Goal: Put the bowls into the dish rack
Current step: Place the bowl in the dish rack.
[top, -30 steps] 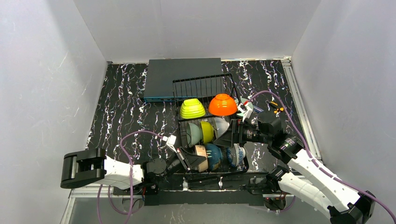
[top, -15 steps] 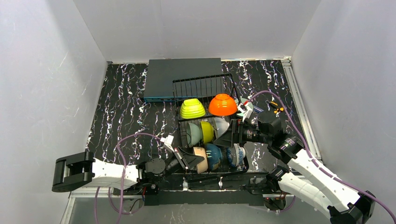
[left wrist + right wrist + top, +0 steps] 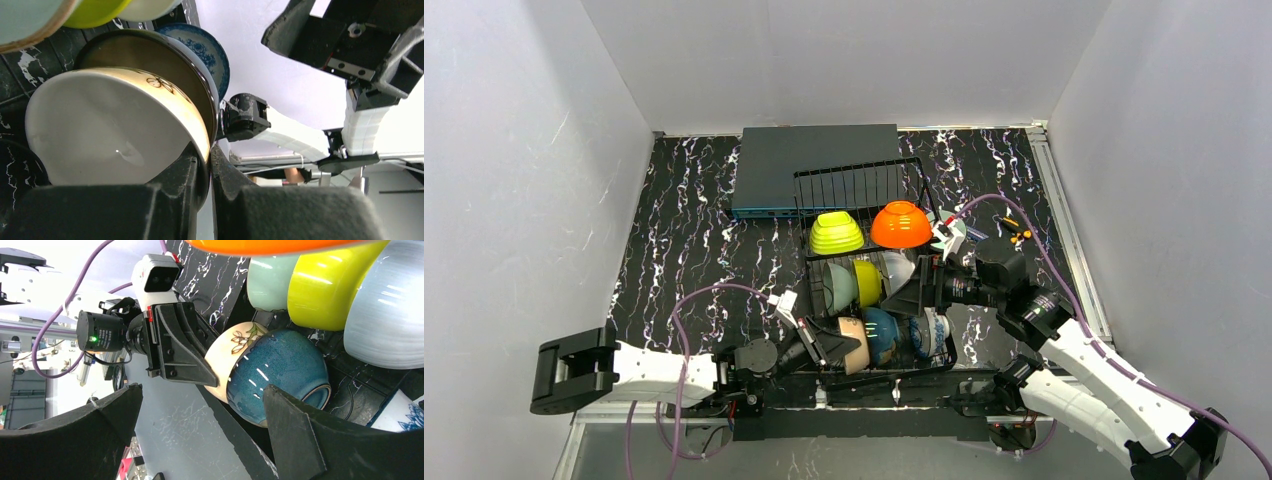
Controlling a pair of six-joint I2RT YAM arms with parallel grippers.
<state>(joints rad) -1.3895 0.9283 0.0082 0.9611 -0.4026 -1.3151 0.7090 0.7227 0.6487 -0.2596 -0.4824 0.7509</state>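
Dish rack (image 3: 854, 186), mid-table, right of centre. Far tier: lime green bowl (image 3: 836, 233) and orange bowl (image 3: 901, 224), both upside down. Middle row: mint, yellow and white bowls on edge.

Near row, left to right: beige bowl (image 3: 115, 130), teal bowl (image 3: 275, 370), blue-white patterned bowl (image 3: 933, 335). The beige one leans against the teal one.

Left gripper (image 3: 210, 150) is low at the rack's near-left corner, fingers pinched on the beige bowl's rim, one inside and one outside.

Right gripper (image 3: 919, 285) hangs at the rack's right side, fingers spread wide and holding nothing.

Step in hand, as I judge it: seating the beige bowl in the near row (no bowls are visible loose on the table).

Next move calls for spreading the left fingers, then backing out near-left without dragging the rim. Whether the bowl sits between tines, I cannot tell.
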